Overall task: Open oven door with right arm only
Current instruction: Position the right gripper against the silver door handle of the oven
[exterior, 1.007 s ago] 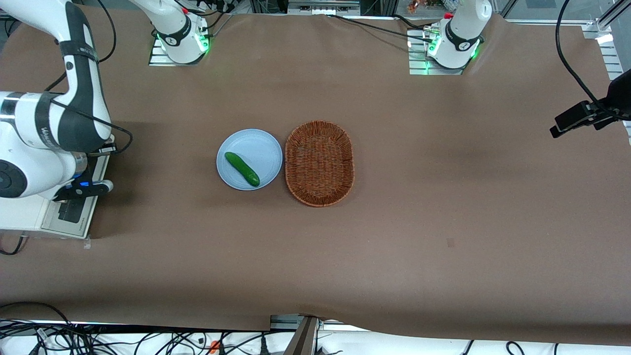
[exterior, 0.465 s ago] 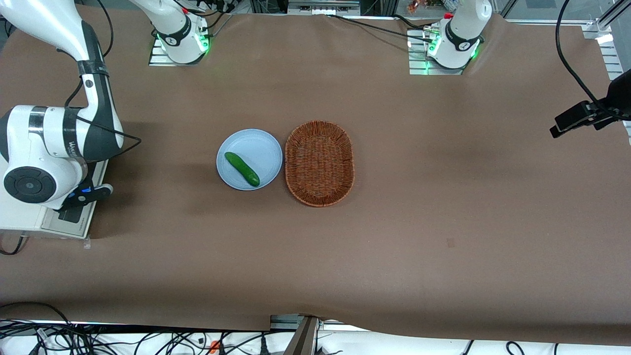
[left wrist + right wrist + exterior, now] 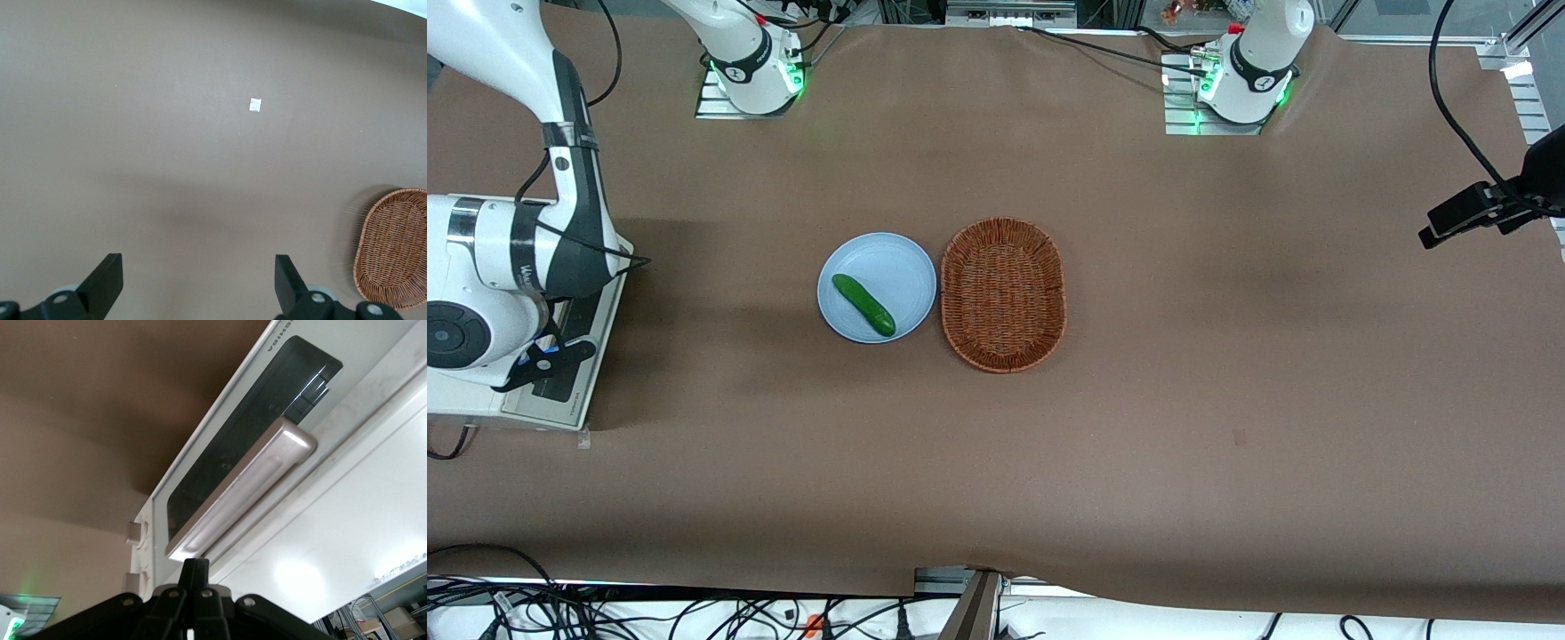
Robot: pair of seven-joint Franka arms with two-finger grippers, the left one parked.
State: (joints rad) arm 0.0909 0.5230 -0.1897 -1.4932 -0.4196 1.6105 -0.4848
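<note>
Oven door [image 3: 220,453], the silver-framed dark glass panel of the cream-white toaster oven [image 3: 480,396] at the working arm's table edge, sits closed. Its silver bar handle [image 3: 243,490] runs lengthwise just ahead of the small black gripper [image 3: 195,577], whose fingers look pressed together, grasping nothing.

A brown cloth [image 3: 1227,400] is covering the whole table, with cables [image 3: 605,613] trailing along its nearest edge, well away from the gripper [image 3: 547,356].

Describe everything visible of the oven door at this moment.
The silver-framed oven door with dark glass window forms the front of the cream-white toaster oven, at the working arm's end of the table. A silver bar handle runs along its upper edge. It appears shut or barely cracked. The right arm's black gripper sits at the handle; contact cannot be confirmed.
</note>
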